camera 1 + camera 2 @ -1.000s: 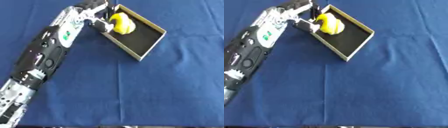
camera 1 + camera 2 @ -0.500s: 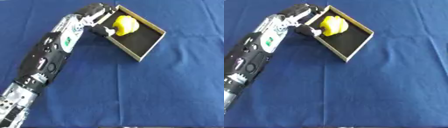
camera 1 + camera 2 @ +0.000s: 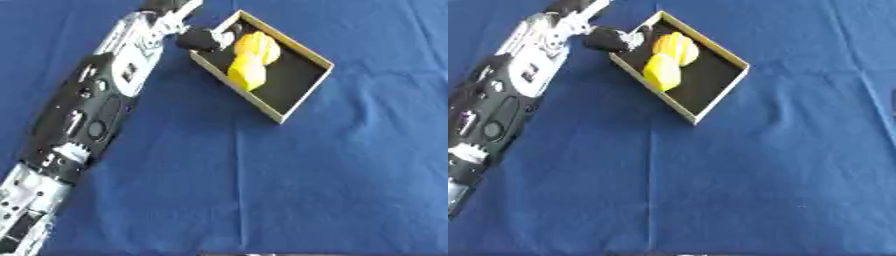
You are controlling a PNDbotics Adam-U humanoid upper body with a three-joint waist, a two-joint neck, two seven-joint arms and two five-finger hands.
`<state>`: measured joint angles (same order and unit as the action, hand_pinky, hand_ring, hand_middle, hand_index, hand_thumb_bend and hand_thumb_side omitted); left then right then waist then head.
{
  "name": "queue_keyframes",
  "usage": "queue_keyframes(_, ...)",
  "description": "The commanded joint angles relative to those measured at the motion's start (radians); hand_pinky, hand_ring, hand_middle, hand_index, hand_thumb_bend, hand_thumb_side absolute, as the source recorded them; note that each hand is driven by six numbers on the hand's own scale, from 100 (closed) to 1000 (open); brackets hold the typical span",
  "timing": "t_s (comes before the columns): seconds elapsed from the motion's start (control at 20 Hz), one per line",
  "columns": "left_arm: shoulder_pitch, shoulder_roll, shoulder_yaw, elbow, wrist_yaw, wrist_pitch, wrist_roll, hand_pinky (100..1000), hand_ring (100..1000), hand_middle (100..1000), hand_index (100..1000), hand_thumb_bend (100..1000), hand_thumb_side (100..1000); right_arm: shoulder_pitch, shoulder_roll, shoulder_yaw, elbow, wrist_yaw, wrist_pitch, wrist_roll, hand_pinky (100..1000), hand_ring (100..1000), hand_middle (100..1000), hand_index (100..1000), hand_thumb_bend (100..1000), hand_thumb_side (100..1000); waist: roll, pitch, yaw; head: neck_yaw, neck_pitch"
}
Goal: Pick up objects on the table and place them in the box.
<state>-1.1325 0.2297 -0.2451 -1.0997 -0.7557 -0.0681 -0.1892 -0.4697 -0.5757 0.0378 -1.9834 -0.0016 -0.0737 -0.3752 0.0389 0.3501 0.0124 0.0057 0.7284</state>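
— What lies nearest?
— Blue cloth, bare, then the left arm slanting up from the lower left corner.
— Any writing on it?
— Small marks on its silver panels, unreadable.
— And further back?
— The box, tan-walled, dark inside, holds two yellow pieces touching. The left hand sits at its far-left wall; whether the fingers are curled I cannot tell.

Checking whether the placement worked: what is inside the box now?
Two yellow objects lie inside the box, toward the left hand. The floor beneath them is hidden.
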Motion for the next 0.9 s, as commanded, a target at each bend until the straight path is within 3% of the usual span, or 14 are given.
queue_keyframes(0.05, -0.009, 0.065, 0.020, -0.126, 0.071, 0.022, 0.024, 900, 822, 776, 904, 100, 430, -0.005, -0.023, -0.010, -0.017, -0.003, 0.000, -0.002, 839, 829, 732, 807, 100, 835, -0.004, -0.030, 0.004, -0.006, 0.000)
queue_keyframes(0.4, 0.085, 0.251, 0.050, -0.506, 0.200, 0.106, 0.111, 892, 807, 757, 870, 100, 342, -0.001, -0.042, -0.023, -0.017, 0.004, -0.014, -0.019, 837, 827, 731, 807, 100, 830, -0.004, -0.034, 0.021, -0.022, 0.003)
queue_keyframes(0.75, 0.286, 0.421, 0.133, -0.829, 0.310, 0.163, 0.277, 899, 801, 761, 871, 100, 418, -0.004, -0.053, -0.041, -0.017, 0.013, -0.034, -0.041, 834, 823, 730, 806, 100, 824, -0.016, -0.029, 0.033, -0.023, -0.008)
queue_keyframes(0.9, 0.380, 0.465, 0.170, -0.892, 0.345, 0.155, 0.405, 902, 794, 760, 893, 100, 444, -0.008, -0.057, -0.048, -0.017, 0.016, -0.045, -0.051, 833, 822, 729, 806, 100, 826, -0.023, -0.025, 0.039, -0.017, -0.015)
